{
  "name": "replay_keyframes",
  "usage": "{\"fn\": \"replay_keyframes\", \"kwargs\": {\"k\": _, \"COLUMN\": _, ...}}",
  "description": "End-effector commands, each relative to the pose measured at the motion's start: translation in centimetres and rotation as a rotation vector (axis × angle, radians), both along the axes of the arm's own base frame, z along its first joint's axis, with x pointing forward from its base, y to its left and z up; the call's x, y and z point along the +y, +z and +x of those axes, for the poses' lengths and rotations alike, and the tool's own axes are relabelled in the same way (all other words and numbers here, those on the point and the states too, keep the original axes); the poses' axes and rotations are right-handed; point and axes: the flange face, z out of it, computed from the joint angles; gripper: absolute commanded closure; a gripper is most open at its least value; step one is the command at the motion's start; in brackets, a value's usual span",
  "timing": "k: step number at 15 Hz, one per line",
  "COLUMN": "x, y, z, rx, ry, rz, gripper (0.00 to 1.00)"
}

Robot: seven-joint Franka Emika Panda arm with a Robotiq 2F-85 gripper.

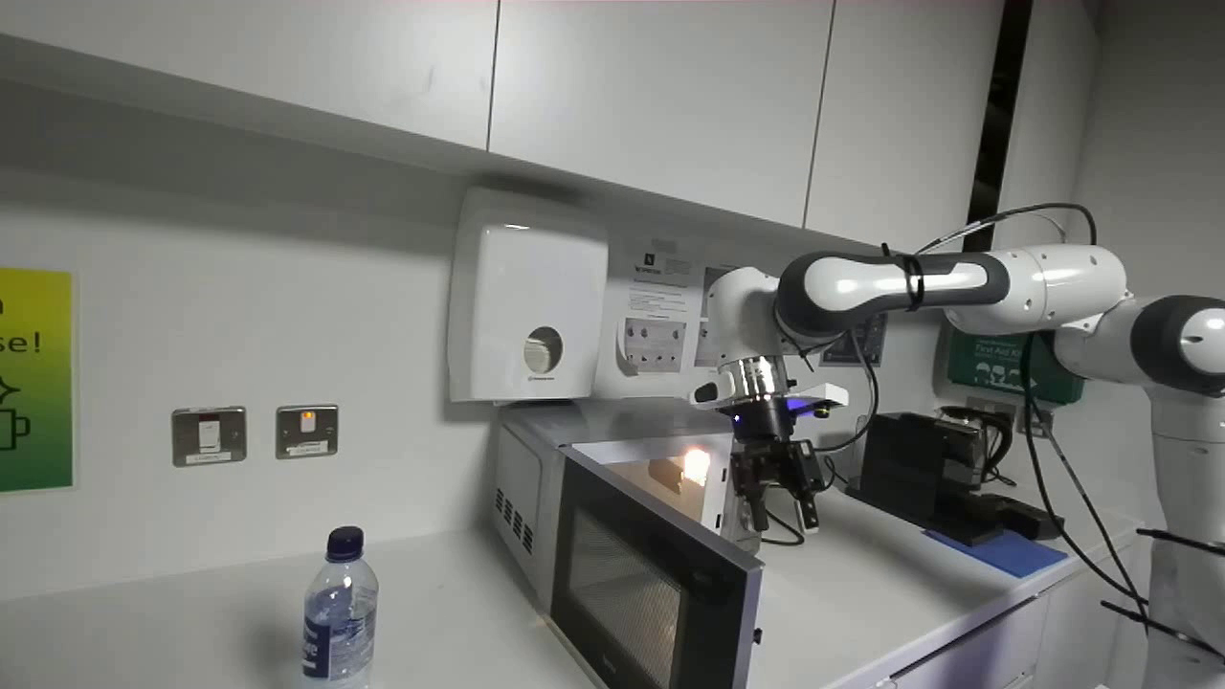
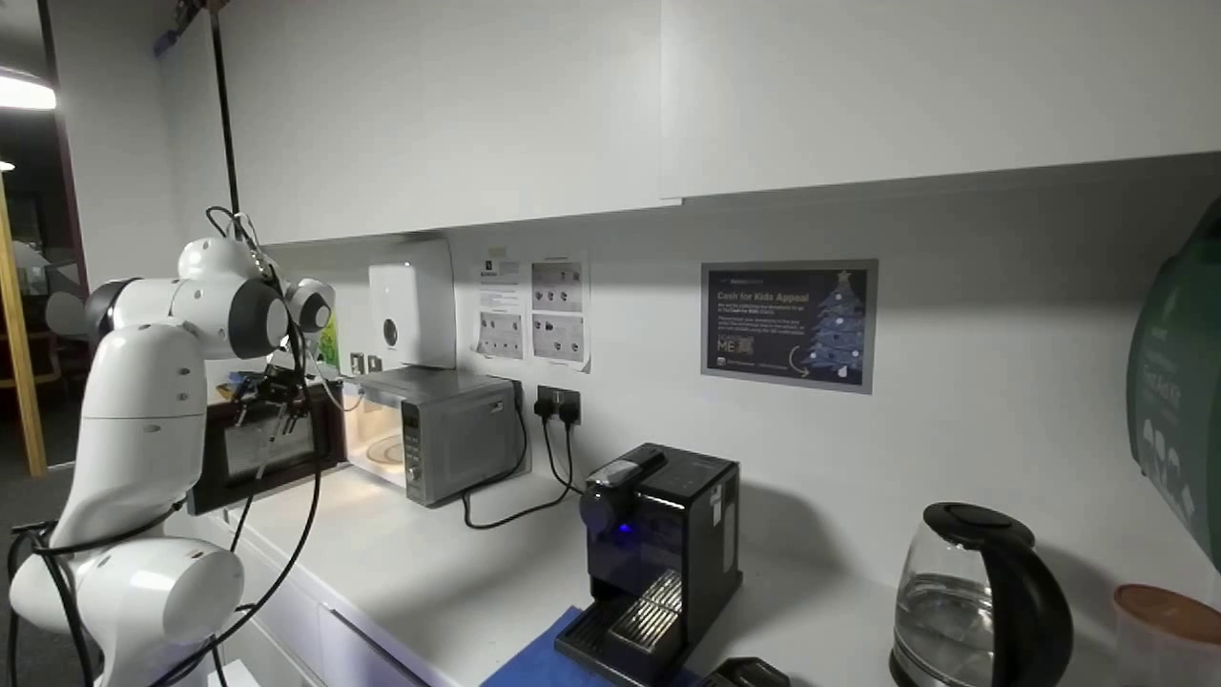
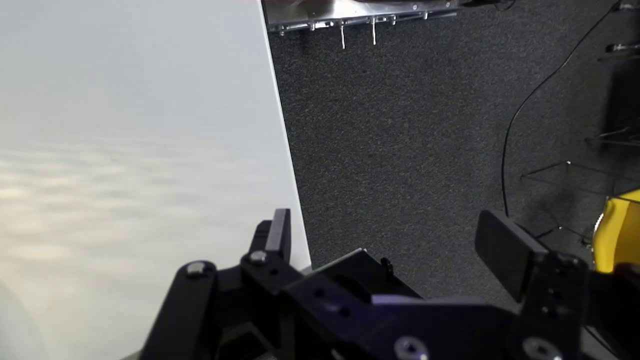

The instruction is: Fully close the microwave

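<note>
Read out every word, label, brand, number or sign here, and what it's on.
"Cash for Kids Appeal": dark poster
"ME": same poster
"First Aid Kit": green case
"se!", cut off: yellow-green poster
Too small or blurred: finer poster and case print, wall notices, dispenser, switch plates, bottle label, microwave.

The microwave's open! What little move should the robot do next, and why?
Probably raise the gripper a little to cross over the microwave door: the door stands wide open, and the gripper seems to be on its inner side, while closing needs a push from outside.

Smooth metal microwave point(image 2: 460, 437), rough carpet point(image 3: 395, 145)
</note>
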Motion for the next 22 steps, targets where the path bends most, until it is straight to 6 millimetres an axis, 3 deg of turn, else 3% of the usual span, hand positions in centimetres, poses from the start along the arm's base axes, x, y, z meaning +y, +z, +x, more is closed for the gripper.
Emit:
{"fn": "replay_keyframes", "kwargs": {"k": 1, "x": 1.6, "y": 0.3, "z": 0.1, "rx": 0.008, "ry": 0.047, "rz": -0.026, "gripper": 0.00}}
{"fn": "replay_keyframes", "kwargs": {"k": 5, "x": 1.4, "y": -0.9, "z": -0.2, "rx": 0.013, "ry": 0.033, "rz": -0.011, "gripper": 0.00}}
{"fn": "replay_keyframes", "kwargs": {"k": 14, "x": 1.4, "y": -0.9, "z": -0.1, "rx": 0.013, "ry": 0.032, "rz": -0.011, "gripper": 0.00}}
{"fn": "replay_keyframes", "kwargs": {"k": 18, "x": 1.9, "y": 0.1, "z": -1.1, "rx": -0.082, "ry": 0.087, "rz": -0.057, "gripper": 0.00}}
{"fn": "replay_keyframes", "kwargs": {"k": 22, "x": 3.0, "y": 2.6, "z": -2.7, "rx": -0.206, "ry": 0.148, "rz": -0.066, "gripper": 0.00}}
